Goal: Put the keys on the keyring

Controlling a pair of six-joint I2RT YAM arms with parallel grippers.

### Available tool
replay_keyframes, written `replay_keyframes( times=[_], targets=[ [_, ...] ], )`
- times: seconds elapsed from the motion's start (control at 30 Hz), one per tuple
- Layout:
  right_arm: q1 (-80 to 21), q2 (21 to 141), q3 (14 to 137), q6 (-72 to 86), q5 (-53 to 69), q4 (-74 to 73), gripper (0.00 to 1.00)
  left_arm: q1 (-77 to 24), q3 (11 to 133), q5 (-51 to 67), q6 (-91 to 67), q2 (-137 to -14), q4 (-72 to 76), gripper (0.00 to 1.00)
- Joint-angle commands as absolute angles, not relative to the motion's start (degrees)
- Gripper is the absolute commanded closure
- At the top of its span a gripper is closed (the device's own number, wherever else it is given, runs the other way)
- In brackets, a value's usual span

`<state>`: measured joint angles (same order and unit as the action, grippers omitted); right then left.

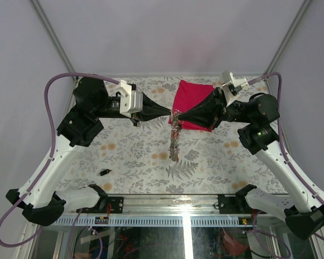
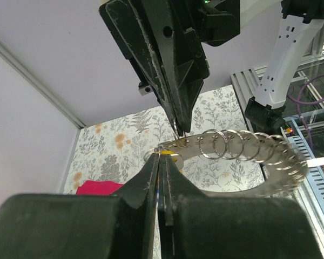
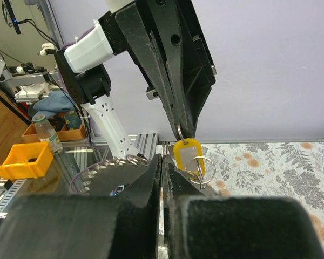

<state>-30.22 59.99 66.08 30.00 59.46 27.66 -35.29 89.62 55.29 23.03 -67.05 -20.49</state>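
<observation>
1. The left fingers were closed tight. Their tips pinched the small wire loop at the top of a yellow key tag, which hung just below them.
2. The right fingers were closed tight too. Their tips nipped a thin loop at the upper end of the keyring, almost touching the left tips.
3. The two pairs of fingers met point to point above the middle of the bench, the left reaching in from 9 o'clock and the right from 3 o'clock.
4. The keyring was a curved grey metal band strung with a row of small wire rings. In the top view it trailed from the meeting point toward 6 o'clock. Whether its low end touched the bench could not be told.
5. A red cloth lay on the bench just past the fingers, at about 12 o'clock.
6. A black key lay alone on the bench at about 8 o'clock, well apart from the keyring.
</observation>
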Motion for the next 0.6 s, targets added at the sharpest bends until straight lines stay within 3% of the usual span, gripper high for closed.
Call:
replay_keyframes(
  times=[0.0,0.57],
  targets=[
    [-29.9,58.8,69.7,30.9,58.3,31.4,1.0,-35.2,89.5,57.8,24.5,-66.6,-17.7,1.0],
    [-30.0,60.6,70.5,33.1,58.8,32.7,1.0,-35.3,90.4,59.6,24.2,-67.3,-17.7,1.0]
  ],
)
